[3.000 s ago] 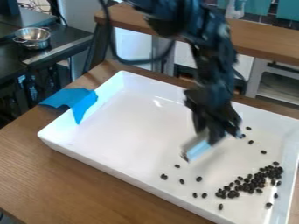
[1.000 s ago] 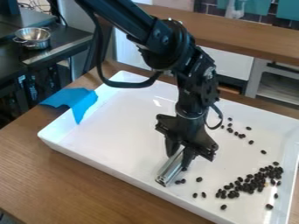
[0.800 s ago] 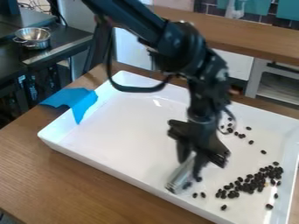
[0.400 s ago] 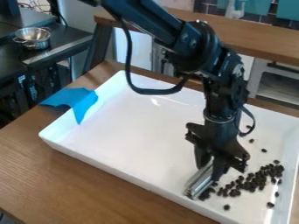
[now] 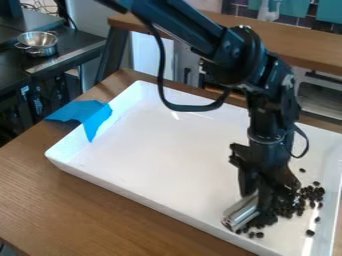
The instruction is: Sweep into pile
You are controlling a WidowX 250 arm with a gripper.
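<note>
Camera view: the gripper (image 5: 257, 193) pinches a metal tool (image 5: 241, 212) in the white tray (image 5: 153, 145). Most dark beans (image 5: 308, 194) lie loosely gathered just right of the hand, some close by the tool. Sweeping judged well advanced; outstanding: strays above and below right of the hand, and a tighter heap.

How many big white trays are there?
1. The white tray sits on the wooden table, under the robot's hand, with dark beans at its right end as we look at it.
</note>
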